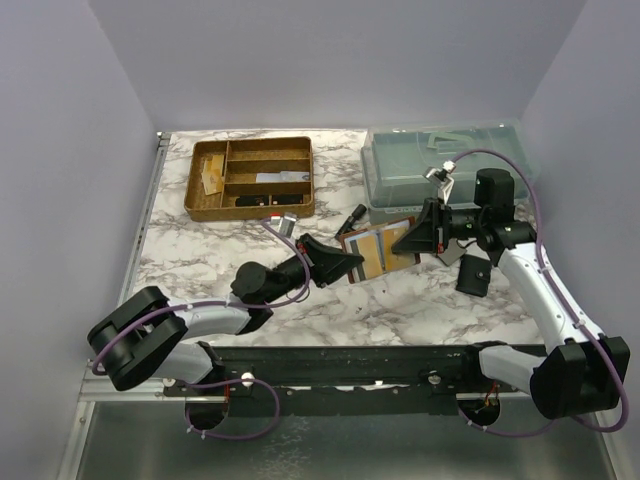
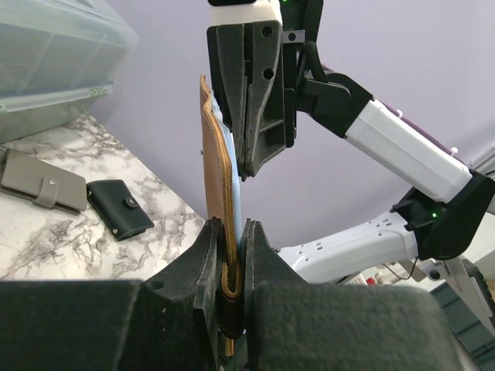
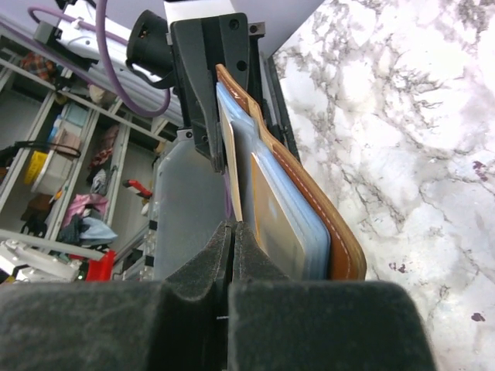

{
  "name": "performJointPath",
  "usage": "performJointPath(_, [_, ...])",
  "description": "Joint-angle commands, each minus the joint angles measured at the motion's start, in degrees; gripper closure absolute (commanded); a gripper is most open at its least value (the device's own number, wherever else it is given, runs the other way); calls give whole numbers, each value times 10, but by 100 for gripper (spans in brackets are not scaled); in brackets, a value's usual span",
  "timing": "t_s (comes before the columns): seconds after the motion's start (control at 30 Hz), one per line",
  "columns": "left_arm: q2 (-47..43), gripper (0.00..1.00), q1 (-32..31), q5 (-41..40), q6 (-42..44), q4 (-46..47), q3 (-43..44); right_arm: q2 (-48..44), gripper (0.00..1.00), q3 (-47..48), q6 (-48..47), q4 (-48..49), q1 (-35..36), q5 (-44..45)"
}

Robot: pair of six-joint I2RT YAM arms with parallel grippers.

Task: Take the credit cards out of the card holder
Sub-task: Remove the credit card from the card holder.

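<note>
The reddish-brown leather card holder [image 1: 378, 252] hangs open in the air between my two grippers. My left gripper [image 1: 346, 263] is shut on its left edge; in the left wrist view the gripper [image 2: 232, 251] clamps the folded leather [image 2: 209, 162] with a light blue card [image 2: 235, 193] beside it. My right gripper [image 1: 411, 240] is at the holder's right edge. In the right wrist view this gripper [image 3: 233, 229] is shut just in front of the edge of a thin tan credit card [image 3: 230, 166]. The card stands just left of the blue pockets [image 3: 290, 224] and the leather cover [image 3: 313, 205].
A gold-brown divided tray [image 1: 252, 178] stands at the back left, and a clear plastic box [image 1: 440, 160] at the back right. A small black pouch [image 1: 473, 276] and a grey flat piece [image 1: 449, 257] lie under the right arm. A small black item [image 1: 355, 214] lies behind the holder.
</note>
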Motion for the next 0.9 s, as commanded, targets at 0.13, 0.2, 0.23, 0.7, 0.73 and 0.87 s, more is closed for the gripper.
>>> performJointPath(0.13, [32, 100, -1, 41, -13, 33, 39, -9, 83, -16, 37, 49, 0, -56])
performJointPath(0.2, [43, 100, -3, 44, -14, 33, 51, -7, 77, -17, 36, 47, 1, -54])
performJointPath(0.23, [47, 100, -5, 44, -13, 33, 56, -6, 73, -17, 35, 45, 1, -51])
performJointPath(0.7, [102, 100, -21, 49, -15, 40, 107, 10, 59, -9, 8, 13, 8, -19])
performJointPath(0.73, [104, 100, -22, 49, -15, 42, 110, 10, 57, -9, 6, 11, 8, -16])
performJointPath(0.87, [108, 100, -22, 50, -14, 55, 111, 4, 56, 4, -26, -23, 9, 44])
